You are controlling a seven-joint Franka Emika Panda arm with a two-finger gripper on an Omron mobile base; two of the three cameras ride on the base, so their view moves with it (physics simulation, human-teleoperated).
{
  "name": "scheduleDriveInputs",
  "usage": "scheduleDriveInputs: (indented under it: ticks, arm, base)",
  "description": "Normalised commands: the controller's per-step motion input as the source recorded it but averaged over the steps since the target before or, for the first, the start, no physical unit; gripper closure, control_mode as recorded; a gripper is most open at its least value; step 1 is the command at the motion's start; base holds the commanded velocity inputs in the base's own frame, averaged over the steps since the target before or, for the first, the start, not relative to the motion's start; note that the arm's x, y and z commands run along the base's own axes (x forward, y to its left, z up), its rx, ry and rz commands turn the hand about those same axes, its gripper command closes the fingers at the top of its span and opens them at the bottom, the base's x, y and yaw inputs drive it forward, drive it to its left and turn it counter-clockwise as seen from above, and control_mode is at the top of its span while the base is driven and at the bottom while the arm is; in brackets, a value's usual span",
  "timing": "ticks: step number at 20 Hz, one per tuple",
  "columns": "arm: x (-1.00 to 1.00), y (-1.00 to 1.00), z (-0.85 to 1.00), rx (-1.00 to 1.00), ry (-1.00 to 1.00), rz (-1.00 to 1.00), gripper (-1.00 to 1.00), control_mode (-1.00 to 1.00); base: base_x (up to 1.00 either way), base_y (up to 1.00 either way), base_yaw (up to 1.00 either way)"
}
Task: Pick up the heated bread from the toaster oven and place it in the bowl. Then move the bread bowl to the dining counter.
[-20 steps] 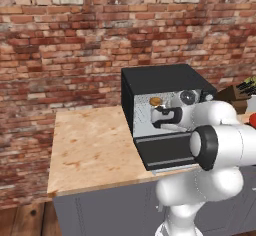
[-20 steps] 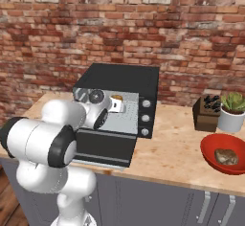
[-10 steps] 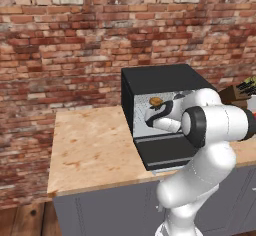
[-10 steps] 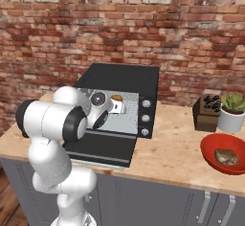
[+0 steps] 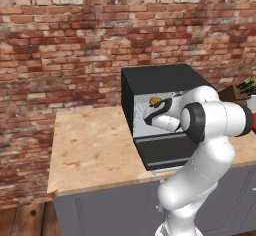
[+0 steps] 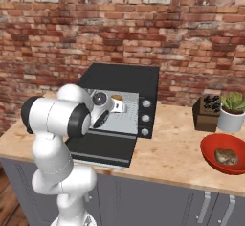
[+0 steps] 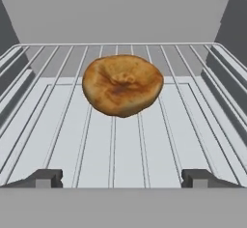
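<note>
The black toaster oven (image 5: 160, 77) (image 6: 122, 76) stands on the counter against the brick wall, its door (image 6: 100, 148) dropped flat. The heated bread (image 7: 122, 85) (image 5: 155, 101) (image 6: 116, 97), a round golden-brown piece, lies on the wire rack (image 7: 67, 125) inside. My gripper (image 7: 121, 178) (image 6: 118, 106) has reached into the oven and is open, with its fingertips (image 7: 46, 178) wide apart just short of the bread and nothing between them. The red bowl (image 6: 210, 143) sits on the counter far to the right, with a brownish lump in it. The dining counter is out of view.
A knife block (image 6: 206, 112) (image 5: 235, 92) and a potted plant (image 6: 233, 110) stand at the wall behind the bowl. The oven's knobs (image 6: 145, 118) face front on its right side. Wood-tone counter (image 5: 90, 145) stretches bare to the oven's left.
My arm has stretched forward and carried the hand over the dropped door into the oven, closer to the bread. The jaws stay open. The bread and bowl have not moved.
</note>
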Motion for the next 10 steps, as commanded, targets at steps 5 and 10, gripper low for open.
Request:
scheduleDriveInputs:
  ticks: [5,10]
  arm:
    - [-0.43,0.00,-0.05,0.00,0.05,-0.03,-1.00,-1.00]
    - [-0.65,0.00,-0.07,0.00,0.13,-0.06,-1.00,-1.00]
  base:
    - [0.00,0.00,0.00]
    - [0.00,0.00,0.00]
